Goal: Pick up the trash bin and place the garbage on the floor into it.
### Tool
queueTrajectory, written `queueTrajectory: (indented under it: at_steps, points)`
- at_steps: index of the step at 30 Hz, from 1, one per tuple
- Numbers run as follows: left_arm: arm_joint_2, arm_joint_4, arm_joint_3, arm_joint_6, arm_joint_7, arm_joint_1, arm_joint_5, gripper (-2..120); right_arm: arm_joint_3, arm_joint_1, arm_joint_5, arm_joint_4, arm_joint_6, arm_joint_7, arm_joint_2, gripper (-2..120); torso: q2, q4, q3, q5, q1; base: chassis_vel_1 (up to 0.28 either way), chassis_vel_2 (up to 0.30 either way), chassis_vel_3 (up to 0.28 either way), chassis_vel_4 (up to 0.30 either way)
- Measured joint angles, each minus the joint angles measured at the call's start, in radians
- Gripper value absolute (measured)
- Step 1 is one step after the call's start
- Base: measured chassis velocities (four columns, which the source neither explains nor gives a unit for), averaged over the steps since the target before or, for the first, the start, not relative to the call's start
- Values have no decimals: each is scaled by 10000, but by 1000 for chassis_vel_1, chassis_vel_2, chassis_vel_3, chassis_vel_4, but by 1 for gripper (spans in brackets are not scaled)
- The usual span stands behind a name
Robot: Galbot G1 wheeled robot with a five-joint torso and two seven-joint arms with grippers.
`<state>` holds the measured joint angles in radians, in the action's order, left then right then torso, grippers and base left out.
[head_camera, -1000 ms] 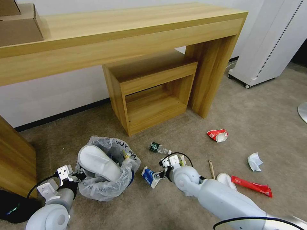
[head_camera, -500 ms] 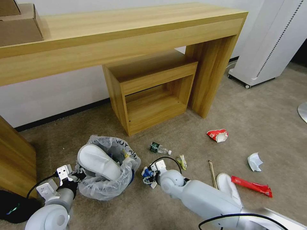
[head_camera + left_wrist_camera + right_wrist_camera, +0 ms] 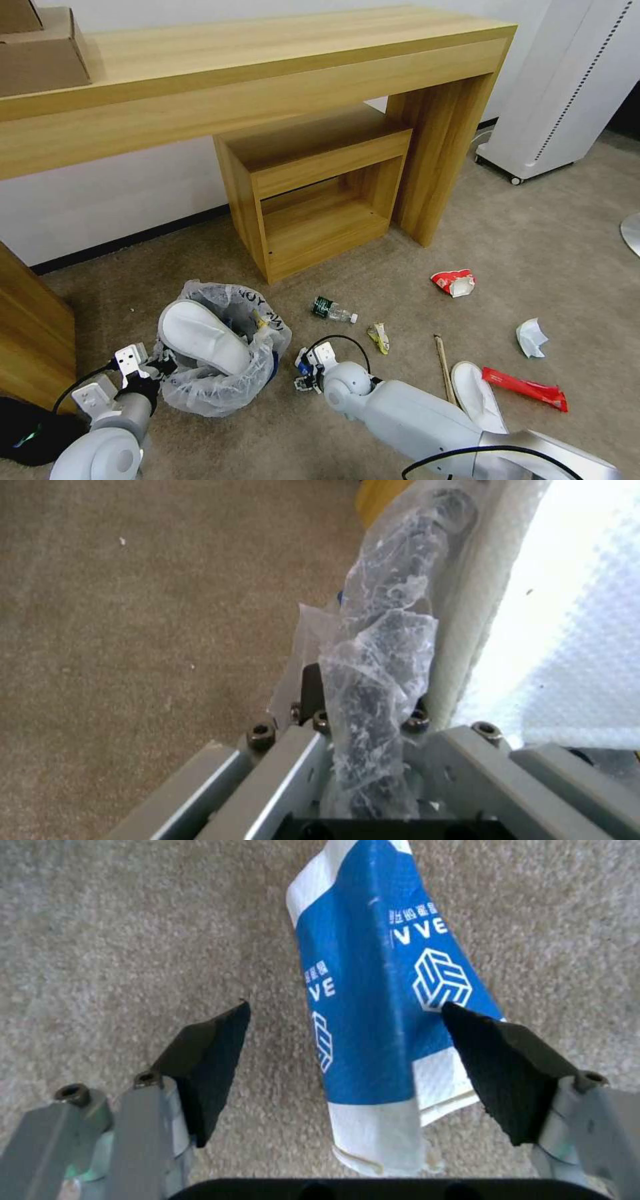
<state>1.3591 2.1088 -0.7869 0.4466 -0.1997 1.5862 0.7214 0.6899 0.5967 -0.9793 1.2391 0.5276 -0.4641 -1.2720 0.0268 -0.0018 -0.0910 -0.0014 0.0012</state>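
The trash bin (image 3: 220, 390) stands on the beige floor (image 3: 547, 247), lined with a clear wrinkly bag, a white slipper (image 3: 200, 341) sticking out of it. My left gripper (image 3: 157, 367) is shut on the bin's bagged rim (image 3: 383, 645). My right gripper (image 3: 345, 1007) hangs open low over the carpet, its black fingers (image 3: 213, 1050) on either side of a blue-and-white paper scrap (image 3: 373, 990), just right of the bin. More garbage lies to the right: a bottle (image 3: 331, 309), a yellowish wrapper (image 3: 379, 337), a wooden stick (image 3: 442, 360), a second slipper (image 3: 477, 397) and red wrappers (image 3: 527, 388).
A wooden desk (image 3: 267, 60) with a low open shelf unit (image 3: 313, 200) stands behind the bin. A white wheeled cabinet (image 3: 567, 87) is at the far right, a wooden panel (image 3: 30, 333) at the left. Open carpet lies right of the shelf.
My right arm has swung left toward the bin and come down over the blue-and-white scrap, uncovering the yellowish wrapper. The left gripper and the bin have barely shifted.
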Motion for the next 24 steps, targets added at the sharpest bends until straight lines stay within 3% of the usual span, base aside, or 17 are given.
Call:
queueTrajectory:
  at_steps: [5,7,13,17,22,24]
  points:
    - [26,65,1,-32,16,54,-3,1,13,-8,173,-403,-175,85,-217,60,0,0,0,0,0,0,0,0,0]
    - [26,82,-16,-70,20,85,-5,1,36,-7,246,-501,-228,94,-244,48,0,0,0,-1,0,0,0,0,0]
    - [32,116,-28,-115,30,117,-12,1,54,28,340,-595,-337,118,-223,33,0,1,1,1,0,0,0,0,0]
    - [91,121,2,-128,31,107,-53,1,46,105,467,-505,-519,270,-63,14,0,2,1,3,0,0,0,0,0]
    - [127,26,30,-140,35,50,-92,1,-54,173,528,-205,-785,391,228,0,0,1,0,1,0,0,0,0,0]
    - [127,-6,31,-139,34,35,-94,1,-104,187,532,-56,-880,424,347,0,0,1,0,1,0,0,0,0,0]
